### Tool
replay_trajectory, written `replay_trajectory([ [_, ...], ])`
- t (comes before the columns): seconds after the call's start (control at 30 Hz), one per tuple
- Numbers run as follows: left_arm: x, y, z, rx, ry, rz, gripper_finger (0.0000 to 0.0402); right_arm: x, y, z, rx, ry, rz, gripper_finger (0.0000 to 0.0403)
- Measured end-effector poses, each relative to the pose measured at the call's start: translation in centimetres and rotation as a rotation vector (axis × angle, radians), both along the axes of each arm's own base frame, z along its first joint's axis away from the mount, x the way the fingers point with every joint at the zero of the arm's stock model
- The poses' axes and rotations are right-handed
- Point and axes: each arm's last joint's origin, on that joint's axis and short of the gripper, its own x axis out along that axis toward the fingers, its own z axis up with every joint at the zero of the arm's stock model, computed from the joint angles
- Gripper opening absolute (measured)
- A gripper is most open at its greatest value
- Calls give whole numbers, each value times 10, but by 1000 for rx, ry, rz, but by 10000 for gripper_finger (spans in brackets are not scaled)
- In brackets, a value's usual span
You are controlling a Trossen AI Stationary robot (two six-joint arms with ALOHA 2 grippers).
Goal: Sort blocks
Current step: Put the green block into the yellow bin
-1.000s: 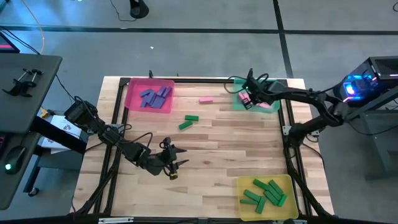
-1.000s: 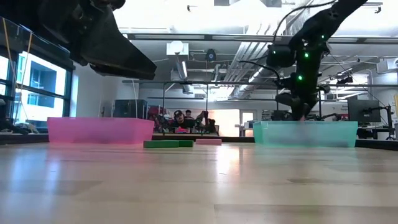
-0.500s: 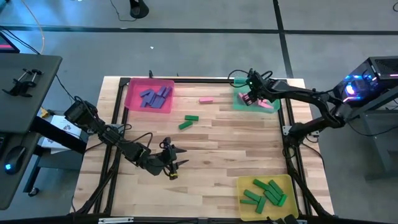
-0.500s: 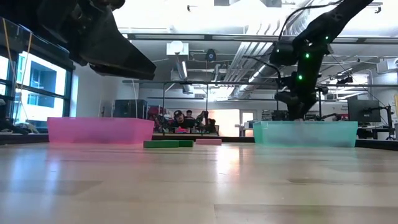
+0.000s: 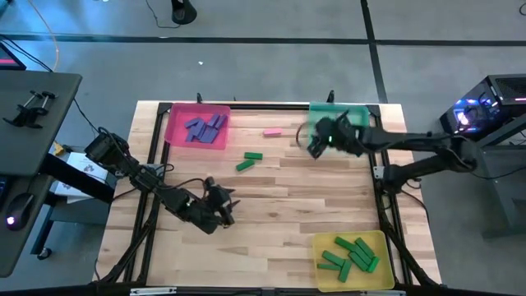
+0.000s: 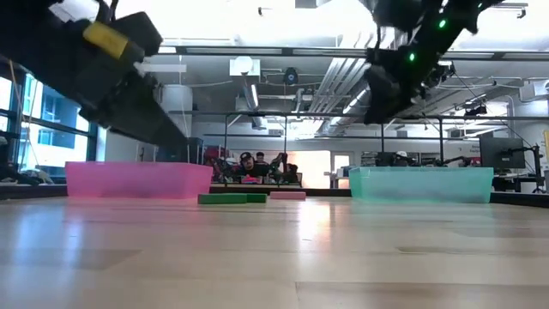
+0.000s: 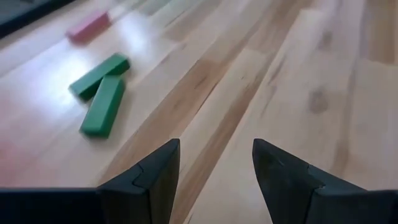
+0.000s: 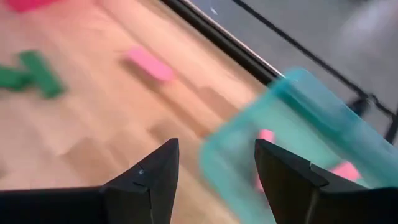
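Two green blocks (image 5: pixel 249 160) lie flat, touching, on the wooden table, and they show ahead of my left fingers in the left wrist view (image 7: pixel 102 93). A pink block (image 5: pixel 272 131) lies flat farther back, also in the right wrist view (image 8: pixel 149 65). My left gripper (image 5: pixel 228 207) is open and empty, low over the table's near middle (image 7: pixel 214 152). My right gripper (image 5: pixel 311 141) is open and empty, above the table just left of the teal tray (image 5: pixel 327 108); its fingers show in the right wrist view (image 8: pixel 216 152). Pink blocks (image 8: pixel 266 135) lie in that tray.
A pink tray (image 5: pixel 197 125) at the far left holds several blue-purple blocks. A yellow tray (image 5: pixel 352 255) at the near right holds several green blocks. A black frame runs along the table's edges. Bare wood lies between the trays.
My right gripper has swung from over the teal tray toward the table's left and a little nearer, and now hangs over bare wood beside the tray. My left gripper has turned and tipped in place near the table's middle. The blocks on the table have not moved.
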Motion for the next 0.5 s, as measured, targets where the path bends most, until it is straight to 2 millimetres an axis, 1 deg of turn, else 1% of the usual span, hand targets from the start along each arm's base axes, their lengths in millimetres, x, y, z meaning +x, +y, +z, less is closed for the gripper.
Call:
replay_trajectory([
  [0.13,-3,9,-5,-42,69,39,188,13,45,1,-39,-54,84,195],
  [0.27,3,25,-6,-125,151,32,179,21,91,-2,-63,-132,144,195],
  [0.4,13,47,-5,-79,205,2,171,26,136,-11,-116,-199,184,195],
  [0.5,20,68,-4,3,224,42,170,28,164,-23,-156,-222,210,195],
])
